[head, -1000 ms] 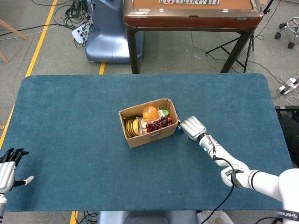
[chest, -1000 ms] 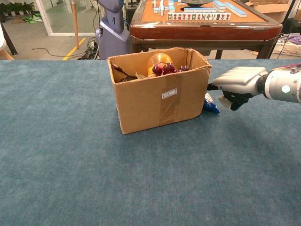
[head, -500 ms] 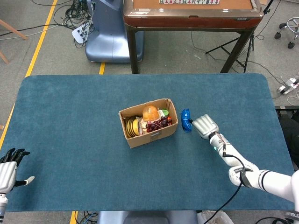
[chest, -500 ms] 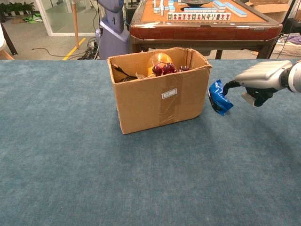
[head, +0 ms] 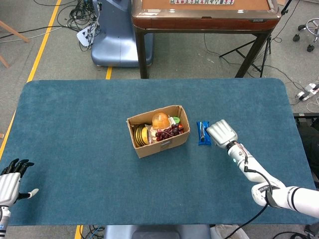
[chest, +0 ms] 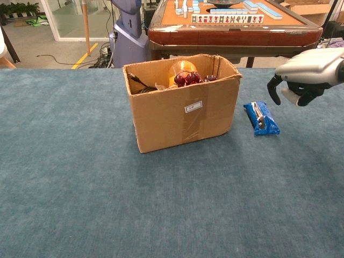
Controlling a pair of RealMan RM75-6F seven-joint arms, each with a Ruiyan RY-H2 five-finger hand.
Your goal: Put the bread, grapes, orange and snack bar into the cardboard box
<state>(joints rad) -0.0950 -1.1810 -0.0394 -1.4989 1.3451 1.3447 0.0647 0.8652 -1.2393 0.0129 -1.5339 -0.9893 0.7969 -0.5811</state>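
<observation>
The cardboard box (head: 162, 145) (chest: 183, 115) stands mid-table, its top open. Inside it I see the orange (head: 160, 119) (chest: 181, 69), the dark grapes (head: 169, 132) (chest: 188, 78) and the yellowish bread (head: 141, 135) at its left end. The blue snack bar (head: 203, 133) (chest: 260, 117) lies flat on the table just right of the box. My right hand (head: 222, 133) (chest: 306, 75) hovers right of the bar and above it, fingers curved downward, holding nothing. My left hand (head: 10, 181) hangs at the table's near left corner, fingers spread and empty.
The blue-carpeted table (head: 75, 129) spreads wide around the box. Beyond its far edge stand a brown mahjong table (head: 204, 15) and a blue-grey robot base (head: 117, 35), with cables on the floor.
The right hand drew the snack bar from against the box's right side out to the right, then let it go. The bar now lies flat, and the hand has lifted away.
</observation>
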